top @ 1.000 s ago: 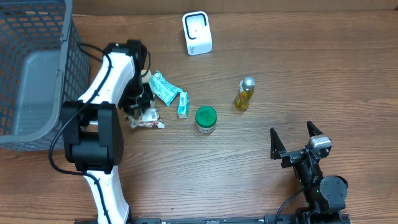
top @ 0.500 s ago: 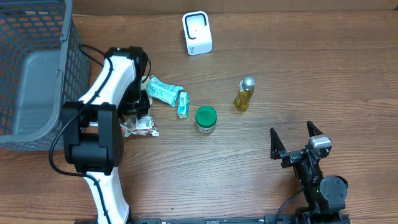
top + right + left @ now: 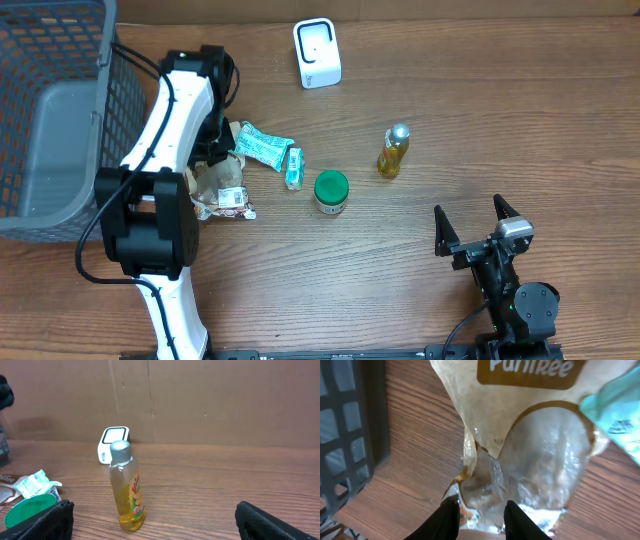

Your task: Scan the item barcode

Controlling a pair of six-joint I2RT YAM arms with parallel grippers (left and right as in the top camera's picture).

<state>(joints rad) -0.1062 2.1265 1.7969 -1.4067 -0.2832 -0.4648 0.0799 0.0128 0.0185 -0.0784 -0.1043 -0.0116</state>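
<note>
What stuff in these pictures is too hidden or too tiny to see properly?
The snack bag barcode: not readable. The left wrist view cuts the bag off at the top edge, and in the overhead view its print is too small.
The left gripper: in the overhead view it is hidden under its own arm.
The green-lidded jar: the right wrist view cuts it off at the bottom edge.
The bottle label: its words are too small to read.

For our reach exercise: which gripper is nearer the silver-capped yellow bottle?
Right. The right gripper stands open near the bottle, toward the table's front edge; the left gripper is farther off, empty above the clear snack bag.
</note>
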